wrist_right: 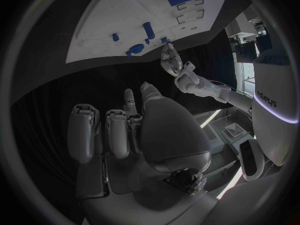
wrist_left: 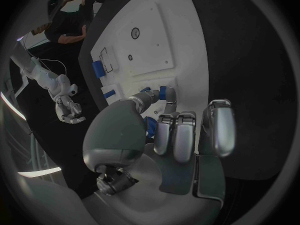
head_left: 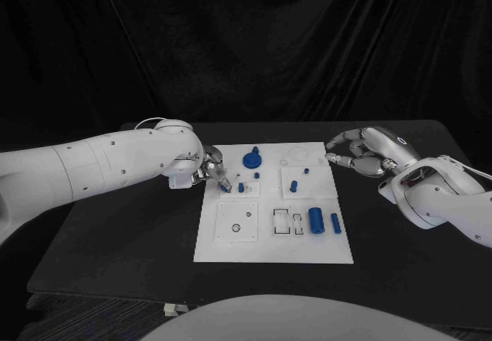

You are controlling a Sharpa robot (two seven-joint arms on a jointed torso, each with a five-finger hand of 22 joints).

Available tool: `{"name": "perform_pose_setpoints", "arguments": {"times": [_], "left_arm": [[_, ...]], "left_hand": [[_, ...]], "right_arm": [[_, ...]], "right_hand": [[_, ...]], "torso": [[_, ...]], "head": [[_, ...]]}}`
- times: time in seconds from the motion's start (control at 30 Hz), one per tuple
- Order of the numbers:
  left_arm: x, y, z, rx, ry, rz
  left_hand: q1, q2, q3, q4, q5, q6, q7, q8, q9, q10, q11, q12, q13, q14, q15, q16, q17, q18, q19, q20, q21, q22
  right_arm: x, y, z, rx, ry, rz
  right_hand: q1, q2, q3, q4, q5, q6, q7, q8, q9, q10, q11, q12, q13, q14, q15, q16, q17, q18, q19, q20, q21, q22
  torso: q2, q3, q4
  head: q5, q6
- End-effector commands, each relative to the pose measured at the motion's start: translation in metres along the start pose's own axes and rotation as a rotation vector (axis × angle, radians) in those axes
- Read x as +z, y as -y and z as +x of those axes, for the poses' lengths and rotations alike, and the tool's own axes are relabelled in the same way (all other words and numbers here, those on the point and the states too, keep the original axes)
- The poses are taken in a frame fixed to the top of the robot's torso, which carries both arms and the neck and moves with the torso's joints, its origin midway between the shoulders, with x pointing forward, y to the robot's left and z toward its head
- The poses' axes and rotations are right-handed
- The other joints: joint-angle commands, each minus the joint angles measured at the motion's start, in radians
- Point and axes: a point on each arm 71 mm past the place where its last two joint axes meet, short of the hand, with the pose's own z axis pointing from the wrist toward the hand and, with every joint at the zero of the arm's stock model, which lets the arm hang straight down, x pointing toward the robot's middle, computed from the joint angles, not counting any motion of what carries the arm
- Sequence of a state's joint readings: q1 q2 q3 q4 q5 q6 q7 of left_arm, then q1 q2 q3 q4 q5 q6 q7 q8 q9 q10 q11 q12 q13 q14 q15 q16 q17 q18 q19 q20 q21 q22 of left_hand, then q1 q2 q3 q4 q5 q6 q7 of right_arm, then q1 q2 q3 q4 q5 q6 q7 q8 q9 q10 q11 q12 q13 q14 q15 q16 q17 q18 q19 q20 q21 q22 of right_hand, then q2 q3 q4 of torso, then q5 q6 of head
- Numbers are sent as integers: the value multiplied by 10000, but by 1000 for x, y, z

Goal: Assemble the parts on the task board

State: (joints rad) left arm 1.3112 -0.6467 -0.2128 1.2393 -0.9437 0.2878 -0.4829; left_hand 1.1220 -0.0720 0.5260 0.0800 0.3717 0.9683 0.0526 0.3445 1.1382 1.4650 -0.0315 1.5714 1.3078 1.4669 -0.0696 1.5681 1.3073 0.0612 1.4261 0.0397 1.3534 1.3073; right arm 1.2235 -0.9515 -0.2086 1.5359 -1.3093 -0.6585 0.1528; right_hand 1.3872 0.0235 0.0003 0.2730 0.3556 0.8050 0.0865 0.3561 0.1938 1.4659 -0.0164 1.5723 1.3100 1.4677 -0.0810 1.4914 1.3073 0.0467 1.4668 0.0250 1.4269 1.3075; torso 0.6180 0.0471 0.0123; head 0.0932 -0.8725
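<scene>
- The white board (head_left: pixel 236 245) lies flat in the middle of the black table (head_left: pixel 113 241), with small blue parts spread over its far half and right side.
- The left hand (head_left: pixel 210 170) is at the board's far left edge. Its fingertips (wrist_left: pixel 164 96) pinch a small blue peg (head_left: pixel 225 188), held upright just over the board beside a second short peg (head_left: pixel 241 187). The other fingers are curled in behind.
- The right hand (head_left: pixel 359 153) hovers off the board's far right corner, over the table. Its fingers are curled in loosely and nothing can be seen in them.
- A round blue knob (head_left: pixel 253 158) stands near the far edge. A thicker blue cylinder (head_left: pixel 316 220) and a thin blue rod (head_left: pixel 335 223) lie side by side near the right edge, beside some rectangular slots (head_left: pixel 287 222).
- The parts look like hard moulded plastic: light, stiff and smooth. I judge they slip or tip easily if pinched off-centre.
- The peg is best taken across its sides near the top, leaving the lower end free to enter a hole.
- The cylinder and rod, lying flat, probably roll when nudged. A grip across the middle, from above, would steady them.
- The board seems light enough to slide if a part is pushed in at a slant, so pushing straight down is safer.
</scene>
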Motion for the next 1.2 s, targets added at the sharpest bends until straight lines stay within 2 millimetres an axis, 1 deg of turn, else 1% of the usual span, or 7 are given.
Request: {"name": "perform_pose_setpoints", "arguments": {"times": [0.03,0.1,0.43,1.0,1.2], "left_arm": [[0,4,-2,-85,136,183],[0,5,-3,-138,269,255],[-1,9,-5,-88,904,564],[2,6,2,-1,701,373],[1,4,3,19,624,298]], "left_hand": [[-32,9,545,-472,-53,143,-198,-56,-7,1058,-26,-6,2630,1039,-59,27,2635,-39,-13,-18,-28,1872],[-38,16,547,-467,-52,145,-198,-58,-9,1058,-25,-6,2630,1039,-58,27,2635,-41,-8,-18,-22,1875],[-71,54,556,-438,-28,159,-193,-74,-23,1058,-21,-6,2630,1039,-53,27,2635,-46,3,-15,-7,1880],[-93,77,556,-419,-18,169,-192,-83,-31,1058,-18,-6,2630,1039,-50,27,2635,-43,-4,-13,-20,1876],[-94,77,556,-420,-16,170,-193,-84,-32,1058,-18,-6,2630,1039,-50,27,2635,-43,-4,-12,-20,1876]], "right_arm": [[-1,0,1,12,-61,105],[-1,0,1,15,-61,98],[-1,0,2,17,-79,72],[-2,1,4,41,-143,93],[-2,1,5,44,-152,101]], "right_hand": [[-12,57,45,-20,42,-30,41,15,-11,1049,85,-15,2608,669,69,-32,615,-87,460,96,-21,2127],[-12,57,45,-20,42,-30,41,15,-11,1049,85,-15,2608,669,69,-32,615,-87,460,96,-21,2127],[-23,42,32,-18,52,-28,44,16,-18,1049,87,-15,2608,668,71,-35,607,-83,453,97,-38,2122],[-28,27,22,-18,64,-27,44,16,-23,1049,88,-15,2608,667,73,-38,600,-84,454,98,-35,2122],[-26,24,21,-21,77,-26,44,17,-27,1049,88,-15,2608,666,74,-39,597,-82,453,99,-40,2121]], "torso": [[-1,-5,9],[2,-5,0],[-1,-4,12],[1,1,9],[-4,-3,6]], "head": [[-10,-2],[-6,-2],[-28,-2],[-26,-2],[-10,-2]]}}
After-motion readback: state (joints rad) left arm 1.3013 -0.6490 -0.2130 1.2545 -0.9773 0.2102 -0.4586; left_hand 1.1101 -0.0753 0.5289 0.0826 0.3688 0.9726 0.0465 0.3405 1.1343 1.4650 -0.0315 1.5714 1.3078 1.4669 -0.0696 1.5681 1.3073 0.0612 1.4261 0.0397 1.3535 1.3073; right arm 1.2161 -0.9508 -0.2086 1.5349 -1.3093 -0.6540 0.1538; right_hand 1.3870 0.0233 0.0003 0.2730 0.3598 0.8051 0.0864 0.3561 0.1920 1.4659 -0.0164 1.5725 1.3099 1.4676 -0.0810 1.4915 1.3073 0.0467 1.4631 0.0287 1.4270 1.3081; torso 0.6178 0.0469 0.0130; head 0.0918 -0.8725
